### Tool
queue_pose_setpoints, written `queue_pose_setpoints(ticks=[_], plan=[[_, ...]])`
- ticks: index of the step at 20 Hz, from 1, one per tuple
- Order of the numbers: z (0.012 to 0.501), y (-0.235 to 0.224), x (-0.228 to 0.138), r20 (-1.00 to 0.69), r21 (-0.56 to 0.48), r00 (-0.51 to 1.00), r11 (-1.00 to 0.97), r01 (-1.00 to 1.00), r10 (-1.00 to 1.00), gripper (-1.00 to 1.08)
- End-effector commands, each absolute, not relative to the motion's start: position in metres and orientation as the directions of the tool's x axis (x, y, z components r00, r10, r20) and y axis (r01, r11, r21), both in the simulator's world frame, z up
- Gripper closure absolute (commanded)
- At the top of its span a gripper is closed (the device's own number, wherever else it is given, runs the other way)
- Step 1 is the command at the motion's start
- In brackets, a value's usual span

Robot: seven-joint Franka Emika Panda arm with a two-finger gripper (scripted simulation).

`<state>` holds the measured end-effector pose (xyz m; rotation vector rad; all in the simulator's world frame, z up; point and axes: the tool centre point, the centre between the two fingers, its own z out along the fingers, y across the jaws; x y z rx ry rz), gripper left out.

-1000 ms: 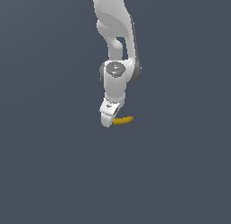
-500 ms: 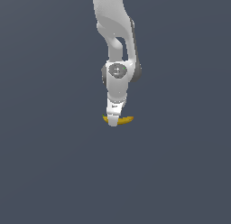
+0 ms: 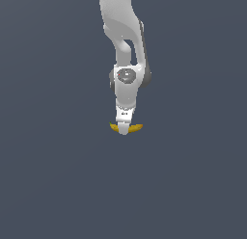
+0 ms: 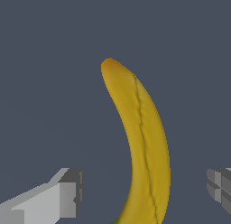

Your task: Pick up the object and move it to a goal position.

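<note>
The object, a yellow curved banana (image 3: pixel 136 128) with darker tips, lies on the flat grey surface. In the exterior view my white gripper (image 3: pixel 124 129) points straight down over its middle, so only the two ends show on either side. In the wrist view the banana (image 4: pixel 144 142) runs lengthwise between my fingers. One grey fingertip (image 4: pixel 67 196) and the other (image 4: pixel 219 187) stand well apart on either side, and neither touches it. The gripper (image 4: pixel 144 191) is open around the object.
A plain dark grey surface (image 3: pixel 58 185) spreads on all sides. The white arm (image 3: pixel 123 35) rises from the gripper to the upper edge of the exterior view.
The gripper has shifted toward the exterior view's right and come down over the banana's middle, with the hand straightening to vertical. The banana has not moved.
</note>
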<state>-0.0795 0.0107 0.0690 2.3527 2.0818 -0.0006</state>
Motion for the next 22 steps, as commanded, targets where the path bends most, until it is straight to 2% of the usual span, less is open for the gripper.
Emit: queue_pose_setpoints(ticks=[1, 19, 20, 22], plan=[[0.069, 0.011, -0.079, 0.0, 0.0, 0.122, -0.122, 0.993, 0.993, -0.92], [0.019, 0.011, -0.08, 0.0, 0.0, 0.116, -0.116, 0.993, 0.993, -0.92], [0.019, 0.011, -0.08, 0.0, 0.0, 0.116, -0.116, 0.993, 0.993, 1.08], [0.019, 0.011, -0.08, 0.0, 0.0, 0.116, -0.116, 0.993, 0.993, 1.08]])
